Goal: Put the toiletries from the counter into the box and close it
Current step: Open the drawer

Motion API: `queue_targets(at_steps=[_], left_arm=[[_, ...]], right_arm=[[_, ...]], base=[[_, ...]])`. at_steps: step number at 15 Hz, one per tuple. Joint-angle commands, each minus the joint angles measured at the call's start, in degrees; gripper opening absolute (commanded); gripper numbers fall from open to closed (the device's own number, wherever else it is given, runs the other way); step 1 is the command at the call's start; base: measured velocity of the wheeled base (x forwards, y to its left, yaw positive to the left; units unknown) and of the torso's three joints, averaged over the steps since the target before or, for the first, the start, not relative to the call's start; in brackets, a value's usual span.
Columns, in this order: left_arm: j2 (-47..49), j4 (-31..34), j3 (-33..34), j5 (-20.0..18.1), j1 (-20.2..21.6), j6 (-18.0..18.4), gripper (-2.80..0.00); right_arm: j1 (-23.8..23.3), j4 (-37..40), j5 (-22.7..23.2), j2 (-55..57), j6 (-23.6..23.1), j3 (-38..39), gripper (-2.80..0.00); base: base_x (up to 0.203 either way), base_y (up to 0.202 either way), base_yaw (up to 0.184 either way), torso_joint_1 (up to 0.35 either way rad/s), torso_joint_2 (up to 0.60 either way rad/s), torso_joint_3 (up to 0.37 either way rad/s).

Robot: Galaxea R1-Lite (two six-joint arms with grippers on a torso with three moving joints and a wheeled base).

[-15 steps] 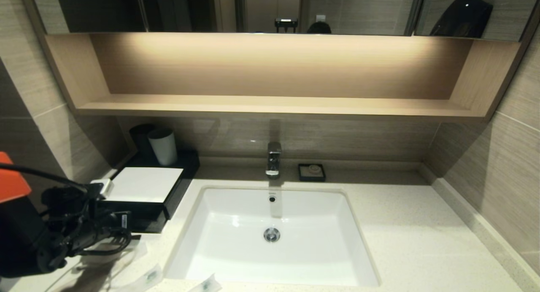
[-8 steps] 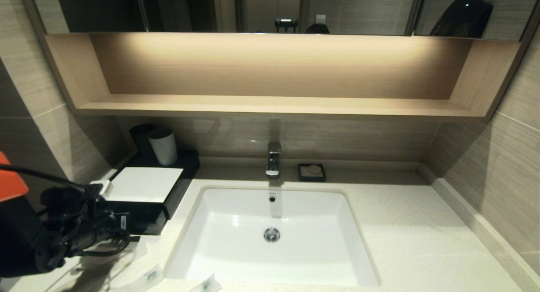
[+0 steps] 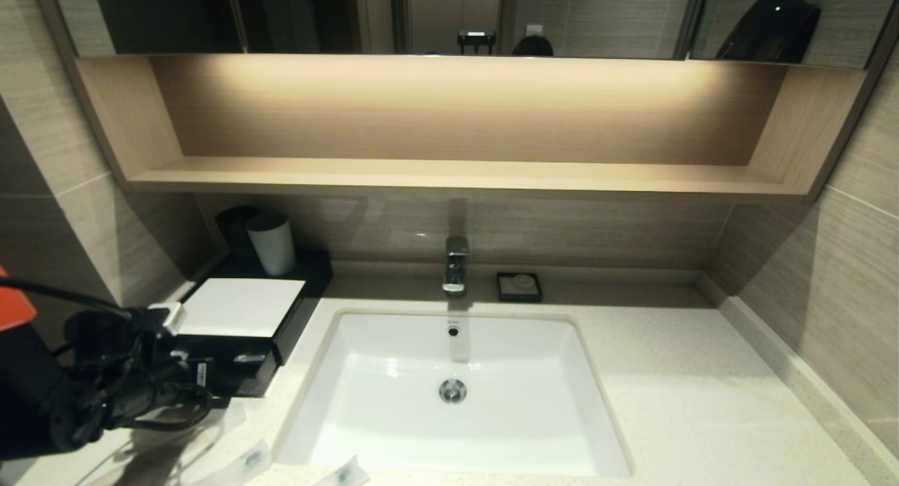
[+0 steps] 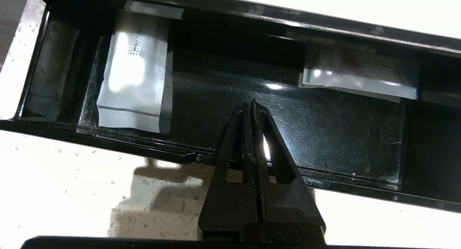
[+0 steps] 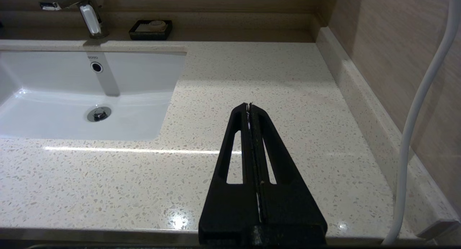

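The black box [image 3: 239, 307] with a white top panel stands on the counter [image 3: 688, 402] at the left. Its drawer [image 3: 254, 373] is pulled out. In the left wrist view the drawer [image 4: 324, 134] holds two packets, one at one end [image 4: 133, 69] and one at the other [image 4: 360, 78]. My left gripper [image 4: 251, 102] is shut and empty, its tips over the drawer's front wall and floor. It shows in the head view [image 3: 211, 384] at the drawer front. Two toiletry packets [image 3: 247, 462] [image 3: 342, 474] lie on the counter near its front edge. My right gripper [image 5: 248, 105] is shut and empty above the right counter.
The white basin [image 3: 449, 430] is set in the counter's middle, with a tap [image 3: 455, 265] behind it. A small black soap dish [image 3: 519, 287] sits by the back wall. A white cup [image 3: 271, 244] and a black cup [image 3: 235, 230] stand behind the box. A wall runs along the right.
My left arm has drawn back a little toward me, and the drawer front now stands slightly farther out from the box. The packets on the counter have not moved.
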Motion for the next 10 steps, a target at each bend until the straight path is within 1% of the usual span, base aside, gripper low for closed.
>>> queue_targets(at_steps=[1, 5, 8, 10], left_arm=[[-0.69, 0.39, 0.05, -0.07, 0.00, 0.25, -2.80], [-1.79, 3.07, -0.01, -0.31, 0.00, 0.34, -2.80], [-2.01, 4.83, 0.16, -0.33, 0.09, 1.65, -2.80], [-2.31, 5.94, 0.00, -0.33, 0.09, 1.74, -2.80]], right_arm=[[0.00, 0.00, -0.02, 0.00, -0.02, 0.01, -2.80], [0.00, 0.00, -0.02, 0.00, -0.02, 0.01, -2.80], [0.00, 0.00, -0.02, 0.00, -0.02, 0.01, -2.80], [0.00, 0.00, -0.02, 0.00, -0.02, 0.01, -2.80]], base=[[0.000, 0.000, 0.000, 0.000, 0.00, 0.000], [0.000, 0.000, 0.000, 0.000, 0.00, 0.000], [0.000, 0.000, 0.000, 0.000, 0.00, 0.000], [0.000, 0.000, 0.000, 0.000, 0.00, 0.000]])
